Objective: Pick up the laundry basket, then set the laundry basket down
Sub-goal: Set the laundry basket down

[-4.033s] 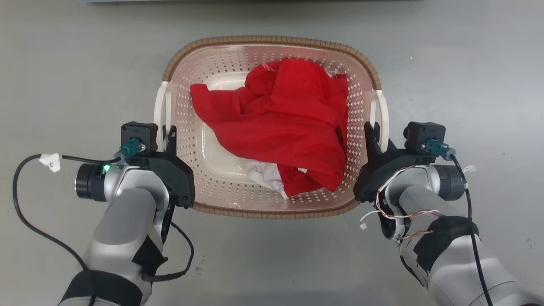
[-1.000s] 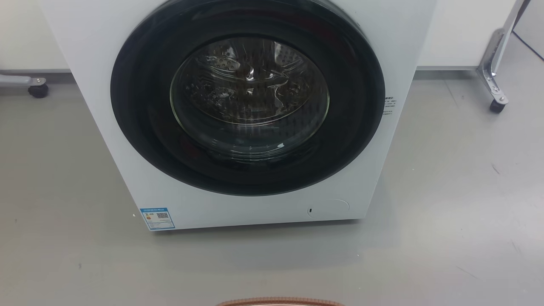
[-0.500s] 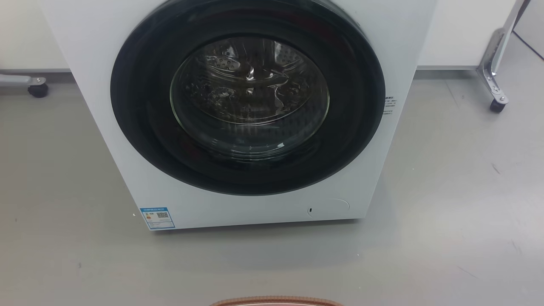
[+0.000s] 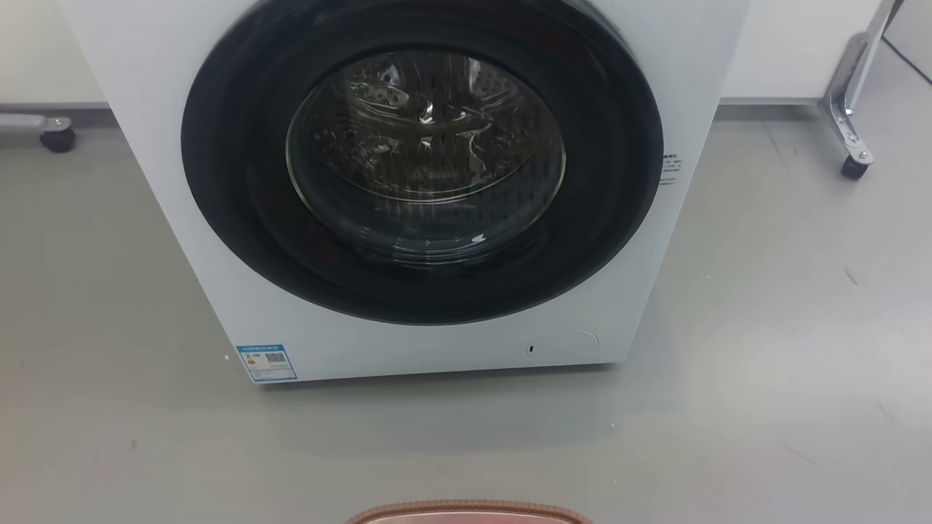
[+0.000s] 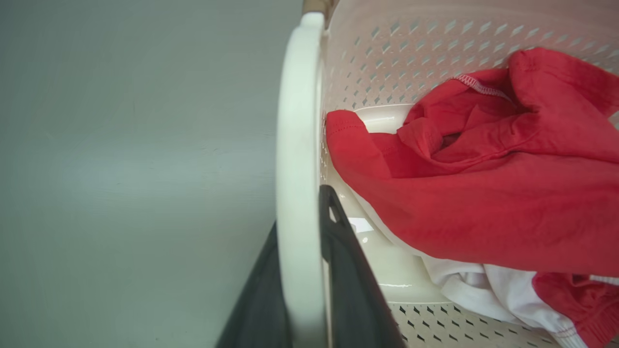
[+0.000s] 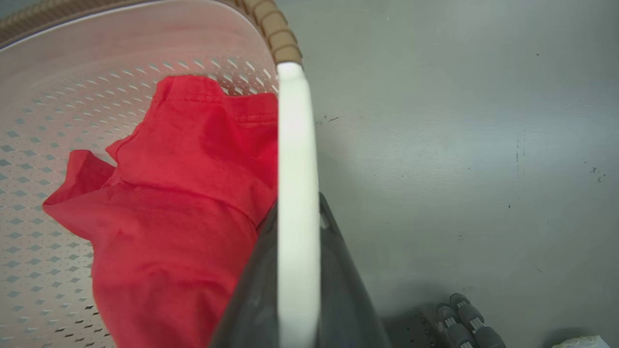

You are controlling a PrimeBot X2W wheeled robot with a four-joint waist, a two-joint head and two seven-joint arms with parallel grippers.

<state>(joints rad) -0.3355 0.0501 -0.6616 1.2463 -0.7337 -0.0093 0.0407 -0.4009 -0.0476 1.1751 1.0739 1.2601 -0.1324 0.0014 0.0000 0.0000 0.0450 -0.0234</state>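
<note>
— How's the laundry basket (image 5: 411, 58)?
— Upright; cream perforated walls, brown woven rim (image 6: 271, 24), open top.
— Gripped?
— Its left handle (image 5: 297, 145) sits between my left fingers (image 5: 348, 280), its right handle (image 6: 297, 193) between my right fingers (image 6: 343, 290) (both edge-on).

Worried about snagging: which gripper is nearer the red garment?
Right. The red garment bunches up beside the right gripper's inner finger; at the left gripper, bare laundry basket floor separates finger from garment.

Bright, even, diffuse light. The white washing machine's round glass door (image 4: 426, 153) carries white glints near 12 o'clock; a soft shadow crosses the grey floor (image 4: 764, 327) at 6 o'clock. Wrist views blur the close white plastic basket handle (image 5: 297, 193).
</note>
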